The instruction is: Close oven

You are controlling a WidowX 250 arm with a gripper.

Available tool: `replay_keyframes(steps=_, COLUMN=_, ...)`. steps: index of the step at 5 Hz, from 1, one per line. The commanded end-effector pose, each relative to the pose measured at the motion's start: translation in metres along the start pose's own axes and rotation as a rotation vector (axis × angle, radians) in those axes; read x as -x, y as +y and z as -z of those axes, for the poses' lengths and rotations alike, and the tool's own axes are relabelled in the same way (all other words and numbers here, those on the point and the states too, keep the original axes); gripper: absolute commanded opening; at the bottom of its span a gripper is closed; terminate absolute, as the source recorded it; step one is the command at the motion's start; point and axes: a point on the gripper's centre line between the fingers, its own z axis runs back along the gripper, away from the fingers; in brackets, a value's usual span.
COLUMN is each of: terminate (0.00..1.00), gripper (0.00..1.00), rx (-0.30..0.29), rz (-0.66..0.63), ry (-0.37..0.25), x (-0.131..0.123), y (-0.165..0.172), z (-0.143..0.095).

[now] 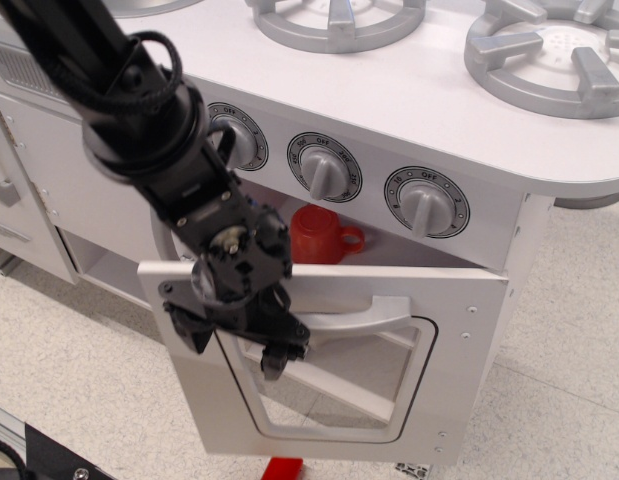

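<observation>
Progress: oven [389,190] door [459,360] is swung sideways most of the way shut, top edge short of the dial panel; judged well past halfway.
Remaining: the gap at the top, where a red cup [319,238] shows inside, must be pressed shut.
Oven position: fills the picture from 12 o'clock down to 5 o'clock, under the grey burners [549,50].
Gripper [274,350]: black, at roughly 7 o'clock, against the door's left half beside the grey bar handle [374,315].
Gripper opening: cannot tell; fingers are hidden in the dark mass, nothing seems grasped.
Contact: appears to push on the window frame.
</observation>
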Motion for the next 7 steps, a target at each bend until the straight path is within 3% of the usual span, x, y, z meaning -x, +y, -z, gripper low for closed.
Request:
replay_keyframes(steps=1, terminate=0.0, gripper=1.0, rx=-0.007, rz=-0.054, ry=-0.074, x=-0.036, y=0.013, z=-0.007)
replay_keyframes(steps=4, terminate=0.0, gripper=1.0, rx=0.009, rz=-0.133, ry=-0.111, x=-0.069, y=0.018, z=-0.009)
replay_keyframes(steps=5, terminate=0.0, gripper=1.0, rx=0.041, rz=-0.116, ry=-0.052, x=-0.057, y=0.024, z=-0.022)
replay_keyframes(steps=6, terminate=0.0, gripper=1.0, rx=0.115, rz=-0.128, ry=-0.013, x=-0.04, y=0.037, z=-0.056)
replay_keyframes(steps=7, terminate=0.0, gripper=1.0, rx=0.09, rz=-0.159, ry=0.026, x=-0.043, y=0.051, z=-0.089)
